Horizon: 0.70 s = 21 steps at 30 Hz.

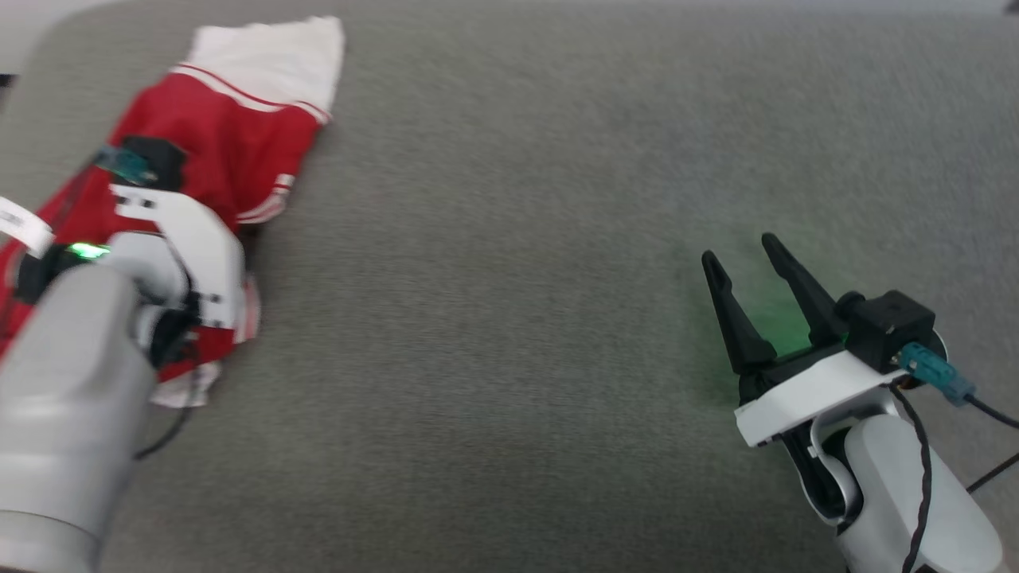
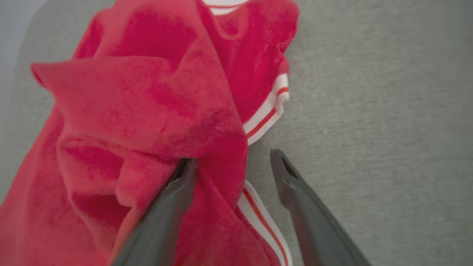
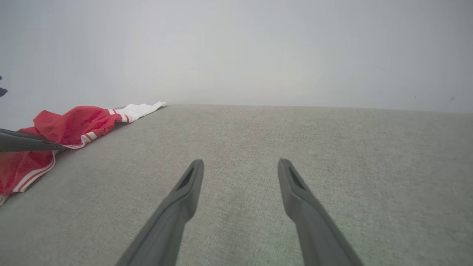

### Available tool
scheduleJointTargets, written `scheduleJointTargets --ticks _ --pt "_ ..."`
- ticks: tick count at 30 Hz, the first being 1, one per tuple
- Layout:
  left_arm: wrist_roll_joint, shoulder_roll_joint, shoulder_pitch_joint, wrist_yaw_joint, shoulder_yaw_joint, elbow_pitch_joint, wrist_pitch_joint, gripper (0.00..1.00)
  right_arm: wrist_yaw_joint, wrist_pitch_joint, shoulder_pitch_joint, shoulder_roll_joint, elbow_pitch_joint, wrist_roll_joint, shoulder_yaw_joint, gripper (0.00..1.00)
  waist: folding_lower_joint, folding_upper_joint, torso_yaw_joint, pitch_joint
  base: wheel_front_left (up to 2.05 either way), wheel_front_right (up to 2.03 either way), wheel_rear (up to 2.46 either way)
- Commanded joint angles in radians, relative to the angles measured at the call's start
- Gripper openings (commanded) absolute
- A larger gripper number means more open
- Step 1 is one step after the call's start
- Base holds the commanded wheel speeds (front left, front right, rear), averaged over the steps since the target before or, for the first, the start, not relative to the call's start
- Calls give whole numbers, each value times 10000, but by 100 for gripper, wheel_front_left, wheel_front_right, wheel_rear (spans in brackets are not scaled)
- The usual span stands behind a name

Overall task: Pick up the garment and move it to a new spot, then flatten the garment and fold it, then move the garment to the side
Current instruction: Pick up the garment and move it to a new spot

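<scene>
The garment [image 1: 223,135] lies crumpled at the far left of the grey surface, red with a white end panel at its top and striped trim. My left gripper [image 2: 234,160] hangs over it, open: one finger [image 2: 173,207] is tucked under a raised red fold of the garment [image 2: 147,92], the other finger [image 2: 295,184] stands over bare grey cloth beside the striped hem. Low on the right, my right gripper [image 1: 740,249] stands open and holds nothing, far from the garment. In the right wrist view the garment [image 3: 74,122] lies at the left, away from that open gripper [image 3: 241,162].
A grey fabric-covered surface [image 1: 517,239] spreads wide between the two arms. Its far edge meets a pale wall [image 3: 236,55]. The surface's rounded corner [image 1: 48,32] is just behind the garment. Black cables [image 1: 987,414] trail from the right wrist.
</scene>
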Motion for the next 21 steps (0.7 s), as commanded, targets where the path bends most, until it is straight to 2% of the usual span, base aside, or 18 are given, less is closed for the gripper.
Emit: scheduleJointTargets --ticks 1,6,10,15,16,17,19,20,21 --pt "-137 366 -318 30 -208 241 463 100 1 -49 -192 19 -53 -27 -8 100 0 0 -585 601 0 0 0" --pt "-641 690 -612 29 -408 819 1368 100 1 -49 -367 53 -177 -4 -45 100 0 0 -953 1093 0 0 0" --pt "-496 976 -581 40 -879 1388 1862 100 1 -49 -507 134 -305 -4 -41 100 0 0 -1222 1528 0 0 0" --pt "-843 827 -469 70 -1023 1994 2131 100 1 -49 -597 240 -416 -43 65 100 0 0 -1396 1822 0 0 0" --pt "-854 821 -437 79 -1086 2057 2110 79 1 -49 -599 256 -433 -35 64 100 0 0 -1406 1832 0 0 0" --pt "-867 798 -396 84 -1151 2115 2057 47 1 -49 -588 280 -437 -27 60 100 0 0 -1404 1805 0 0 0" --pt "-954 790 -436 110 -1067 2304 1826 18 1 -49 -538 316 -420 -20 35 100 0 0 -1370 1697 0 0 0" --pt "-984 781 -497 141 -1002 2331 1672 0 1 -49 -503 315 -395 -20 18 100 0 0 -1344 1623 0 0 0" --pt "-979 789 -561 154 -983 2344 1496 0 1 -49 -483 314 -369 -24 3 100 0 0 -1316 1533 0 0 0"
